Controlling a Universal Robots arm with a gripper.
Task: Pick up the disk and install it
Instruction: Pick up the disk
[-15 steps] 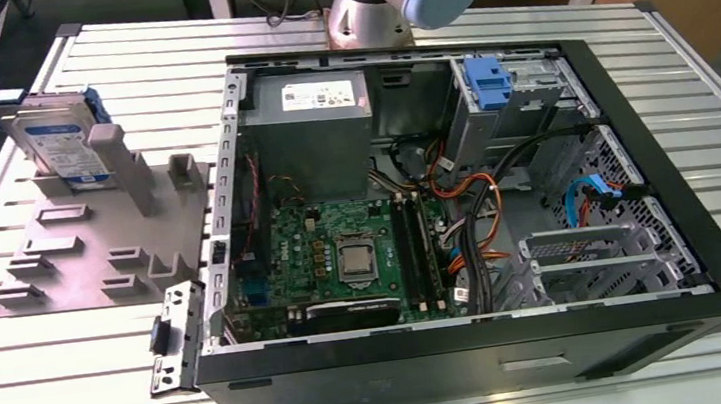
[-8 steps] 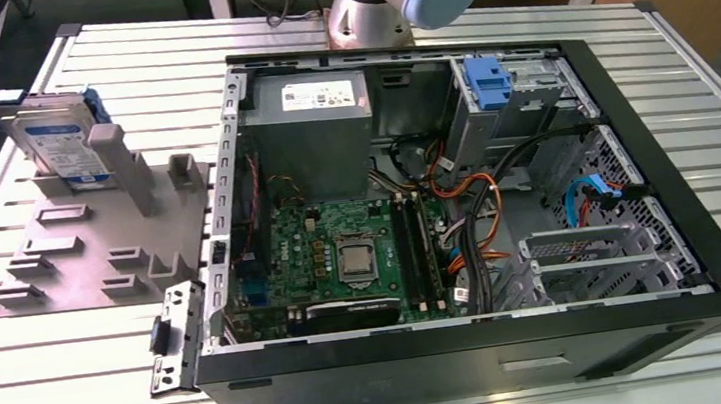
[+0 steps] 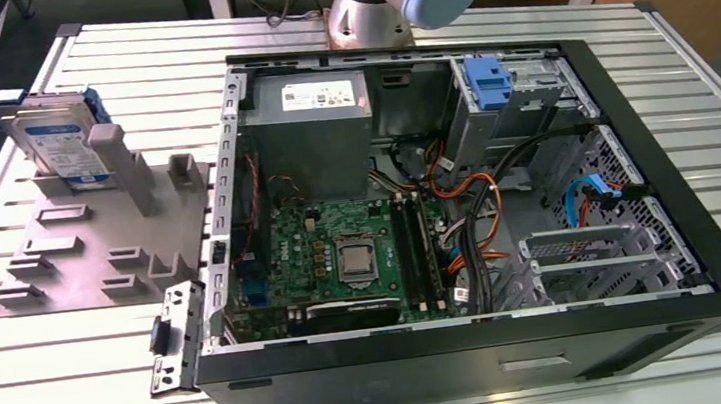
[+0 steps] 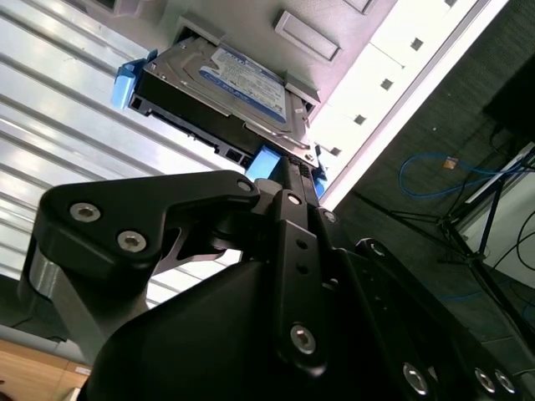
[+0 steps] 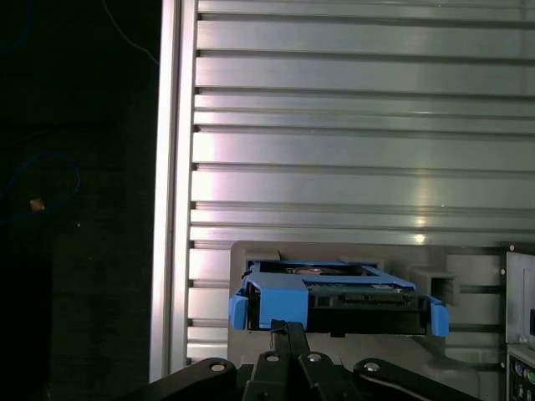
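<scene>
We see the disk [image 3: 49, 134] standing on edge in the grey holder [image 3: 83, 241], at the exterior view's left of the open computer case [image 3: 659, 171]. It has a white-and-blue label [image 4: 247, 79]; we can't make out the print. The gripper [image 5: 288, 327] has its fingers pressed together and empty, near the disk's blue bracket [image 5: 276, 301]. Whether they touch is unclear to us.

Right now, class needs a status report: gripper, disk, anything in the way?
Gripper shut, tips at the disk bracket edge; contact unclear. Disk upright in grey holder, outside the computer case. Nothing visible between them.
</scene>
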